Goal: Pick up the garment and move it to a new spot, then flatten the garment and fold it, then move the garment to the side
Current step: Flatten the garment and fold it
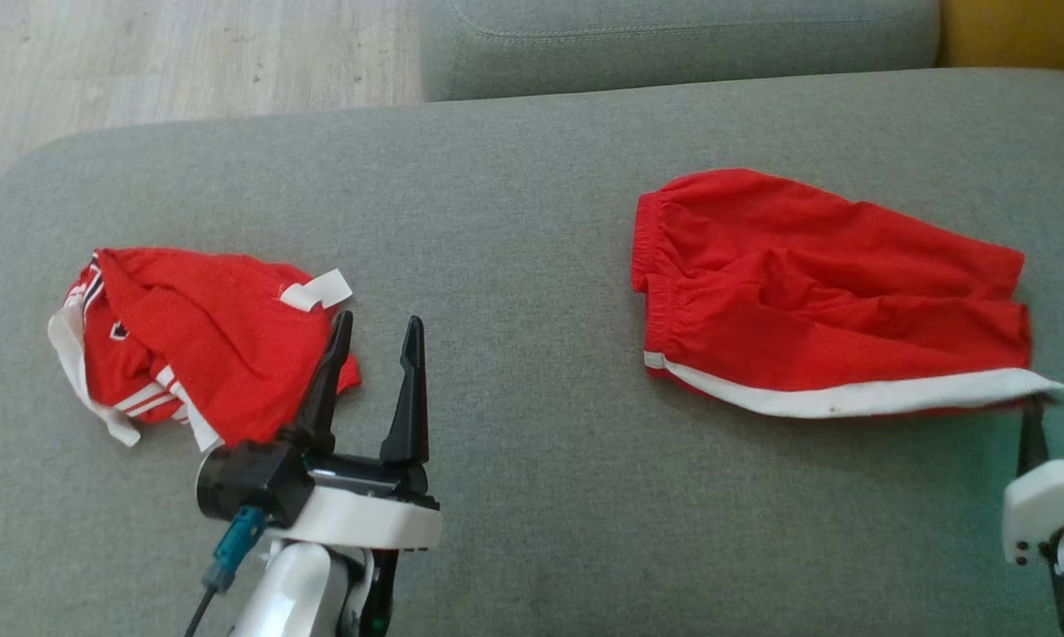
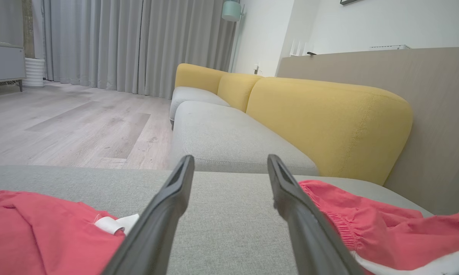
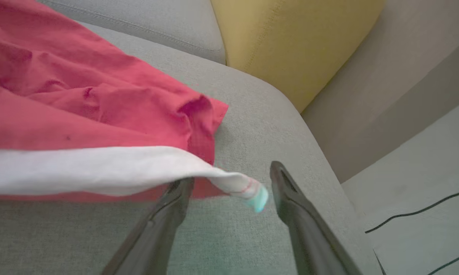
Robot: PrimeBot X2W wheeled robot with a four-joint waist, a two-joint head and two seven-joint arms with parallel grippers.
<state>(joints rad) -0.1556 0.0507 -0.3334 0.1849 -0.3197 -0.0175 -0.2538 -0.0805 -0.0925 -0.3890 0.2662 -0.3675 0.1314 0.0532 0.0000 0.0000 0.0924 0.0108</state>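
A pair of red shorts (image 1: 832, 292) with a white side stripe lies spread on the right of the grey cushion (image 1: 514, 221). My right gripper (image 1: 1062, 420) stands open at their lower right corner. In the right wrist view the white stripe's tip (image 3: 248, 189) drapes over one finger and hangs loose between the open fingers of that gripper (image 3: 231, 173). A second red garment (image 1: 204, 345) with white stripes lies bunched at the left. My left gripper (image 1: 379, 318) is open just right of it, holding nothing, and its fingers (image 2: 230, 158) point across bare cushion between both garments.
A second grey seat cushion (image 1: 673, 35) lies beyond the far edge, with yellow backrests (image 2: 328, 114) to the right. Wooden floor (image 1: 142, 53) shows at the far left. The cushion's right edge (image 3: 321, 160) drops off close beside my right gripper.
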